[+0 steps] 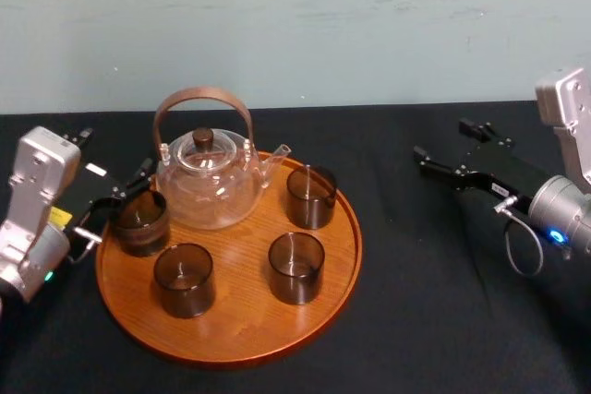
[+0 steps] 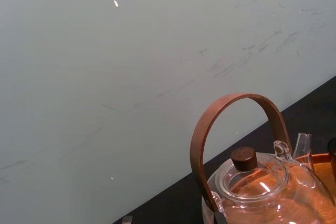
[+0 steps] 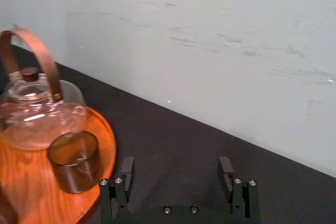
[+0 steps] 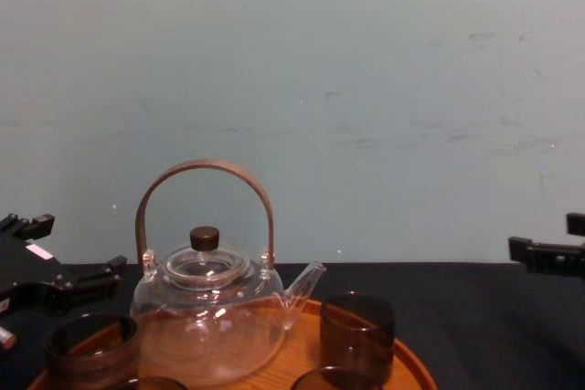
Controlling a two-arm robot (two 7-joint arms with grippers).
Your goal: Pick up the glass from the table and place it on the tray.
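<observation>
The left gripper (image 1: 123, 198) sits just left of the teapot (image 1: 211, 182), over the tray's left edge. Its two fingers are spread wide with nothing between them: one finger runs along the dark glass's far side, the side toward the teapot's handle, and the other is farther off, toward the wall and left. The jaws look wider than the glass, so I judge it is not clamped. Whether a finger touches its wall I cannot tell.

The glass stands upright on the tray (image 1: 240, 320), close against the rim, left of the teapot and slightly nearer the robot. Three more glasses (image 1: 295, 267) stand on the same tray, in front of the teapot and to its right, and I see none on the bare desk (image 1: 434, 302).

From this I judge the placing step to be at its end, with the glass set down and released and only the right gripper's retreat to come. The next move calls for drawing the right gripper back, away from the teapot. The left gripper should be kept still so neither finger drags the glass off the rim or tips it. Its nearer finger lies close to the teapot's glass wall, so any sideways swing toward it should be avoided.

The right gripper (image 1: 440, 137) hangs over the desk well to the right of the teapot, apart from the tray, with its jaws parted and nothing between them
</observation>
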